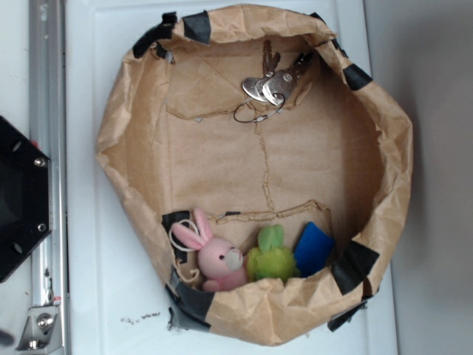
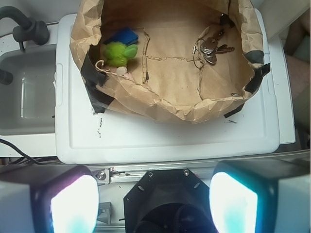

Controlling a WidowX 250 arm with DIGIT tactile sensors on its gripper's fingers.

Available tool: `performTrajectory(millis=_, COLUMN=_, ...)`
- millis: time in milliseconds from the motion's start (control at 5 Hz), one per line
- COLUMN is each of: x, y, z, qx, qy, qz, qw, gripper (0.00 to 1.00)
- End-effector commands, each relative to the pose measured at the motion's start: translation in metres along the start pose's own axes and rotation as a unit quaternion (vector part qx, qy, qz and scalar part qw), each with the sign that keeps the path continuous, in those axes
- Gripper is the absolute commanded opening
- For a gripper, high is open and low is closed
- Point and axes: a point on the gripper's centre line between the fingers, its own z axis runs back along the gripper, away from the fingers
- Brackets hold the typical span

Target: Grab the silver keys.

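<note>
While end effector [image 2: 154,199] hangs apart, wide open, silver keys [image 2: 209,47] inside paper bag [image 2: 170,104].

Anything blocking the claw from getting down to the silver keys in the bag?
Only the paper bag's wall: it rises between the open claw and the silver keys. From above, the keys lie uncovered near the rim, apart from the toys.

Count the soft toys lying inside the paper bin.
2: the pink bunny and the green plush beside it, both against the paper bin wall opposite the silver keys. Folds might hide more.
</note>
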Motion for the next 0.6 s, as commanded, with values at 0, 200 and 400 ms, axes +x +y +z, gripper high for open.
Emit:
performTrajectory(millis=0, x=0.000, y=0.000, z=0.000, qx=0.000, qy=0.000, qz=0.000, qw=1.000, gripper=1.00)
performTrajectory(millis=200, x=0.048, y=-0.007, z=-0.020, qx=0.012, qy=-0.012, qz=0.059, qw=0.998, gripper=1.00)
performTrajectory(millis=400, x=0.095, y=0.001, z=-0.042, qx=0.005, qy=-0.030, qz=0.082, qw=0.996, gripper=1.00)
